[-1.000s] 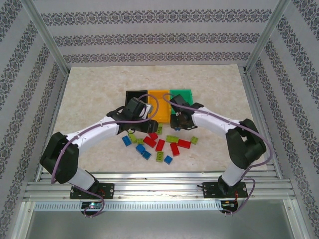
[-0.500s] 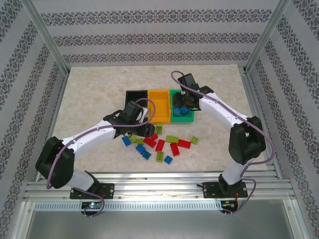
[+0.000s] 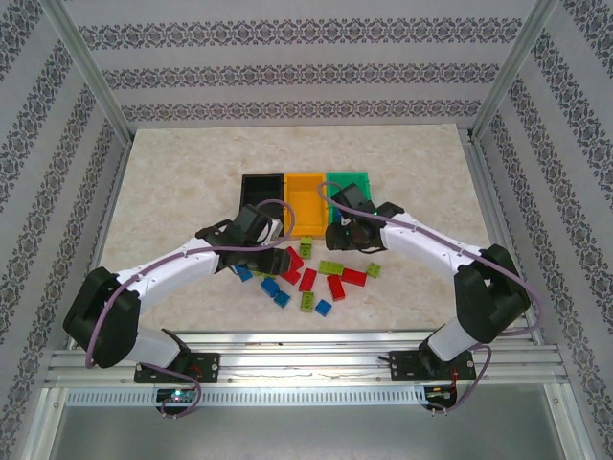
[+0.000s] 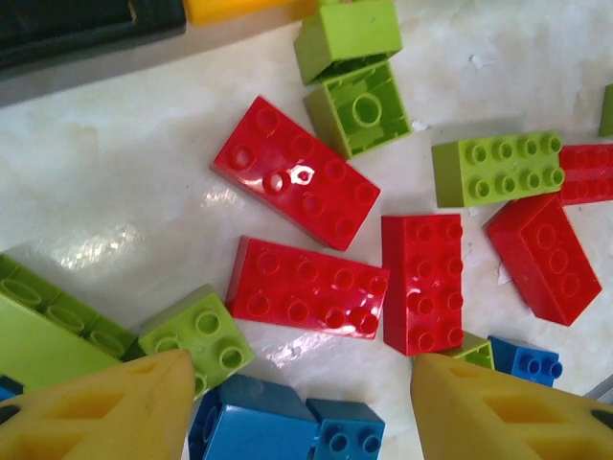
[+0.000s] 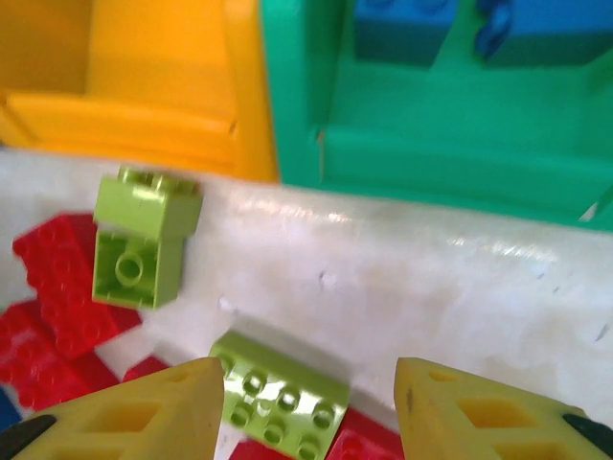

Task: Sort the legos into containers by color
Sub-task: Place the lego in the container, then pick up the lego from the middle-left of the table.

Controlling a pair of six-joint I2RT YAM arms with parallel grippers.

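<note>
Red, blue and lime legos lie scattered in front of three bins: black, orange and green. The green bin holds blue bricks. My left gripper hangs open low over the pile's left side. Its yellow fingertips flank a blue brick, with red bricks just beyond. My right gripper is open and holds nothing. It hovers just in front of the green and orange bins, above a lime brick.
A stacked lime brick lies by the orange bin's front edge. Metal frame posts and patterned walls enclose the marble tabletop, with bare surface left, right and behind the bins.
My right gripper swung out over the green bin, opened, and has come back to the pile's far edge. My left gripper has slid nearer and lower over the bricks.
</note>
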